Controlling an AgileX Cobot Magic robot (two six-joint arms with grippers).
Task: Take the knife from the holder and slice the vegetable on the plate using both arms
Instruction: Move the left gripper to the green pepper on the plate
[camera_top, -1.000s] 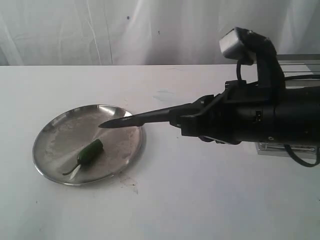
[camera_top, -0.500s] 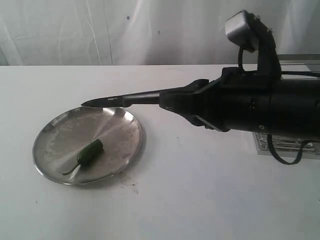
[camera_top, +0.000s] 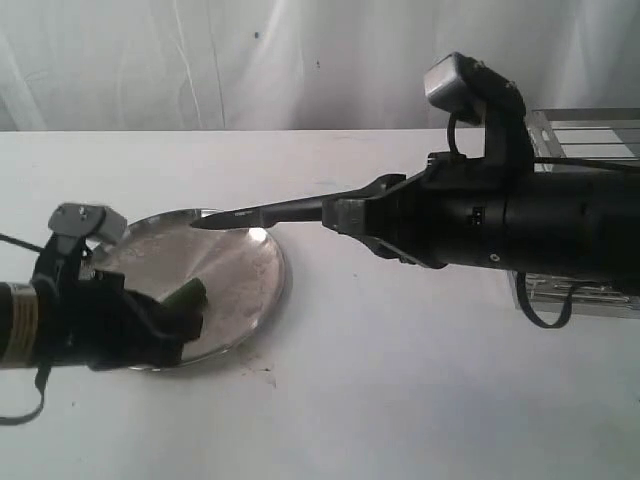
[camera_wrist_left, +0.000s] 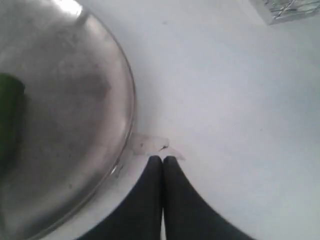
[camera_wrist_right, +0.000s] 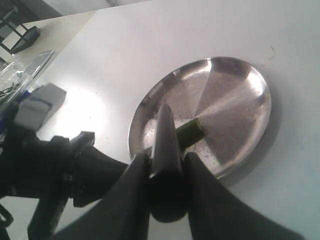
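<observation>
The steel plate (camera_top: 262, 262) lies left of centre with the dark green vegetable (camera_top: 189, 293) on it, partly hidden behind my left arm. My left gripper (camera_top: 194, 323) is shut and empty; its tips (camera_wrist_left: 162, 160) hover at the plate's rim (camera_wrist_left: 128, 107), beside the vegetable (camera_wrist_left: 8, 116). My right gripper (camera_top: 352, 214) is shut on the handle of the black knife (camera_top: 262, 211). The blade is held level above the plate's far edge, pointing left. In the right wrist view the knife (camera_wrist_right: 165, 137) points over the vegetable (camera_wrist_right: 190, 131) and the plate (camera_wrist_right: 252, 107). The wire holder (camera_top: 588, 128) stands behind the right arm.
White table all round, with a white cloth backdrop behind. A small scuff mark (camera_top: 262, 372) lies on the table by the plate's front rim. My left arm's grey camera block (camera_top: 84, 221) sits over the plate's left side.
My left arm has come in from the left and now lies over the plate's front. The knife has drawn back slightly to the right and dipped a little.
</observation>
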